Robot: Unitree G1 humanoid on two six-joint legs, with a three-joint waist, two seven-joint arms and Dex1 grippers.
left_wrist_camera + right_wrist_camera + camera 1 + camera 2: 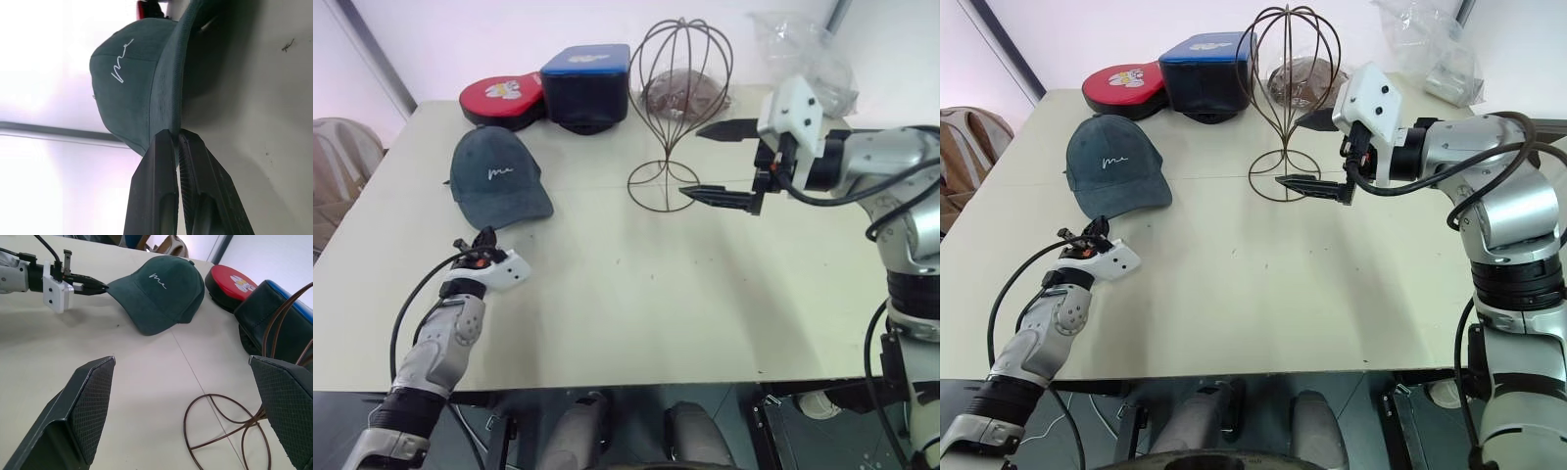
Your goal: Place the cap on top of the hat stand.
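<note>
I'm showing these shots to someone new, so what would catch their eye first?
Probably the dark slate-grey fabric cap with white script at the left of the pale table, its brim pinched in the shut left gripper. Next, the thin dark wire hat stand with its head-shaped cage standing bare mid-table, the right gripper wide open beside it. Behind sit a red cap and a navy cap with a blue brim.

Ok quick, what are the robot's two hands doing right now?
Left end effector: closed on the brim of the cap.
Right end effector: open, holding nothing, beside the hat stand.
</note>
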